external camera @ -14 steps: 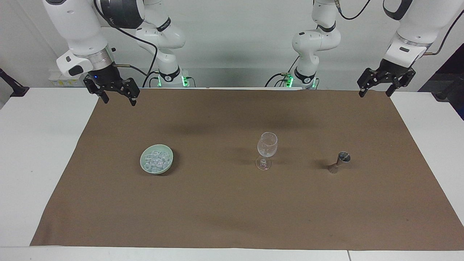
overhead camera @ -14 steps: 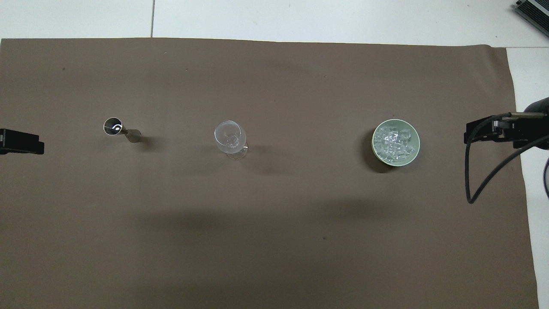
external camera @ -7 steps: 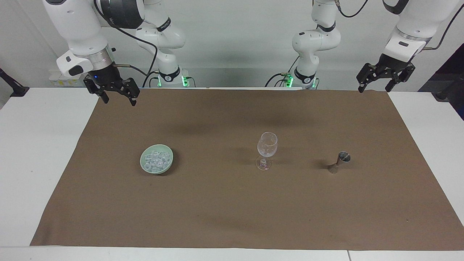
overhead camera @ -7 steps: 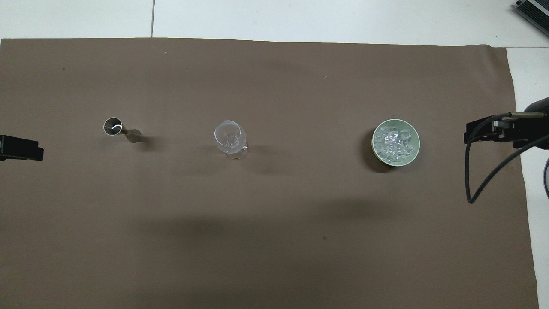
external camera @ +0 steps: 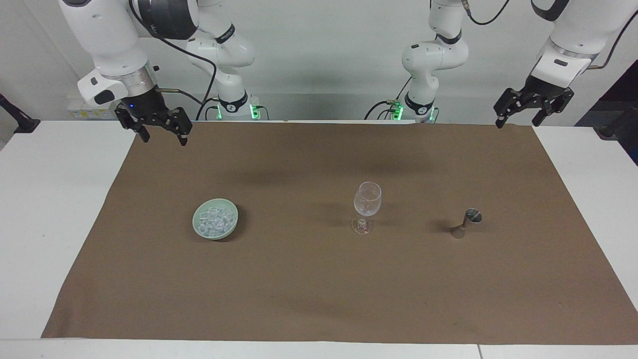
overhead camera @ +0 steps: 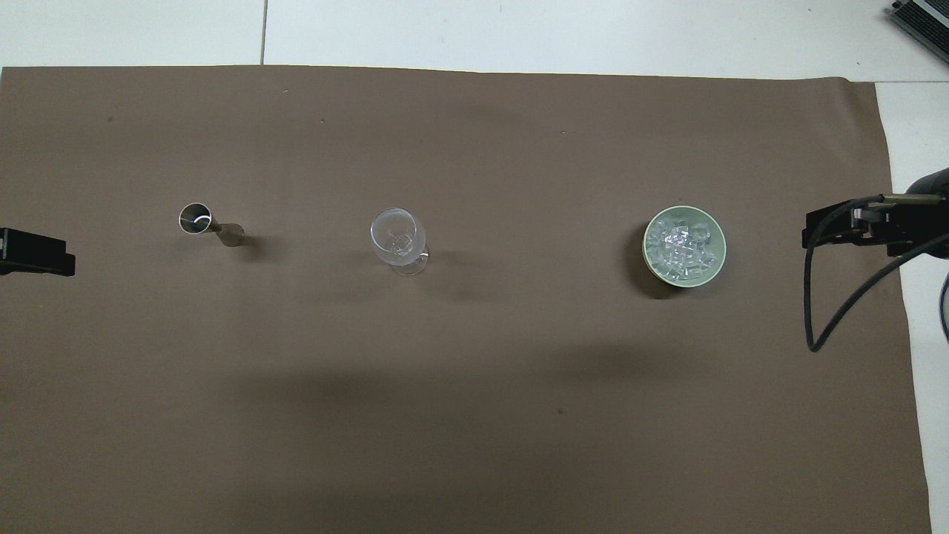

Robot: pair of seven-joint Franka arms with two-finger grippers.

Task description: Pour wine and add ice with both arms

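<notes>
A pale green bowl (external camera: 214, 235) (overhead camera: 646, 248) holds a heap of ice (external camera: 215, 219) (overhead camera: 683, 245) toward the right arm's end of the brown mat. A clear stemmed glass (external camera: 367, 199) (overhead camera: 398, 236) stands upright mid-mat. A small metal jigger (external camera: 466, 223) (overhead camera: 204, 222) stands toward the left arm's end. No wine shows; what the jigger holds is hidden. My right gripper (external camera: 164, 139) (overhead camera: 845, 226) hangs open and empty over the mat's edge at the right arm's end. My left gripper (external camera: 517, 122) (overhead camera: 33, 252) hangs open and empty over the mat's edge at the left arm's end.
A brown mat (external camera: 319, 289) covers most of the white table (external camera: 50, 224). Bowl, glass and jigger stand in one row with wide gaps between them. A black cable (overhead camera: 838, 311) loops down from the right arm.
The left gripper has barely moved. The right arm, bowl, glass and jigger have not moved.
</notes>
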